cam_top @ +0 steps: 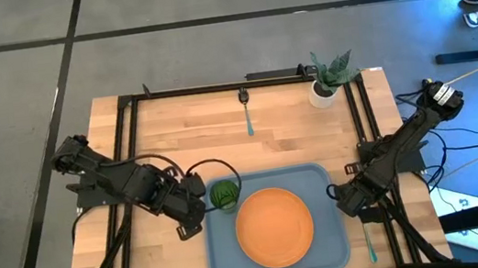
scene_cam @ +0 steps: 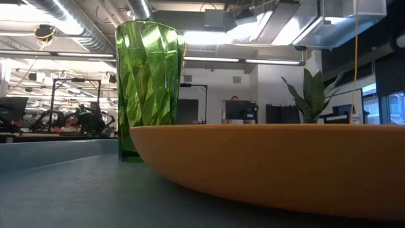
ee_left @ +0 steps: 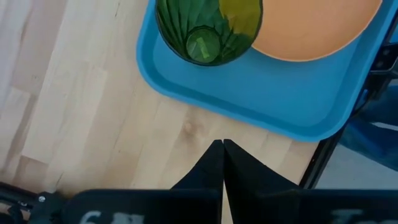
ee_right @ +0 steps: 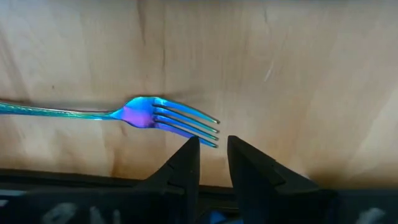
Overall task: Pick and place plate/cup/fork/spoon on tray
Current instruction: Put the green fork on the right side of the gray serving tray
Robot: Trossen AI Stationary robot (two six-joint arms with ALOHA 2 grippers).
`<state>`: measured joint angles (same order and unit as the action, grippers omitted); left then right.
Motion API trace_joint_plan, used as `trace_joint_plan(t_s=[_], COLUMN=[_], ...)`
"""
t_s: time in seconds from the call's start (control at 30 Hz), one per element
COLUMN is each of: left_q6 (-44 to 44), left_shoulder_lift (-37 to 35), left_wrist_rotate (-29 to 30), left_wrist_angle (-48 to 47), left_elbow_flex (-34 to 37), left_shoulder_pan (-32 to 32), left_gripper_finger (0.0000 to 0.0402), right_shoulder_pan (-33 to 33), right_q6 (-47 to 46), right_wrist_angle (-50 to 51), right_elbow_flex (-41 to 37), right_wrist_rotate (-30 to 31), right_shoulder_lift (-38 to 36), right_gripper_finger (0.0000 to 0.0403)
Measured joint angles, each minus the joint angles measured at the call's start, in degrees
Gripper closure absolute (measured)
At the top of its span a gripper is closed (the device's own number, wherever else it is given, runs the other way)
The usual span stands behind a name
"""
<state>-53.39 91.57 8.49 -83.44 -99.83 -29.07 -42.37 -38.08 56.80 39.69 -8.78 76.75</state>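
The grey-blue tray (cam_top: 319, 179) lies at the table's near middle. The orange plate (cam_top: 274, 226) lies flat in it, and the green cup (cam_top: 224, 194) stands upright in its far left corner; both show in the low view, the cup (scene_cam: 149, 88) behind the plate (scene_cam: 272, 164). My left gripper (ee_left: 222, 149) is shut and empty over bare wood just left of the tray (cam_top: 200, 204). The fork (ee_right: 149, 115) lies on the wood right of the tray (cam_top: 369, 244). My right gripper (ee_right: 213, 144) hangs just off its tines, fingers a little apart. The spoon (cam_top: 246, 113) lies at the far middle.
A potted plant (cam_top: 329, 80) stands at the far right corner. A black frame (cam_top: 214, 87) runs around the tabletop. Bare wood lies between the spoon and the tray. A person sits at a screen (scene_cam: 235, 109) in the room behind.
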Motion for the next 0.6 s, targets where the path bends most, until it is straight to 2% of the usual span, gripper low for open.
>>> trace_joint_plan(t_s=[0.6], left_q6=[0.1], left_shoulder_lift=[0.0], left_wrist_rotate=[0.0], left_wrist_angle=[0.1], left_elbow_flex=[0.0], left_shoulder_pan=[1.9], left_gripper_finger=[0.0401], right_shoulder_pan=[0.0], right_q6=[2.8], right_wrist_angle=[-6.6], right_elbow_flex=[-5.3], right_wrist_rotate=[-3.0], right_shoulder_lift=[0.0], right_gripper_finger=[0.0315])
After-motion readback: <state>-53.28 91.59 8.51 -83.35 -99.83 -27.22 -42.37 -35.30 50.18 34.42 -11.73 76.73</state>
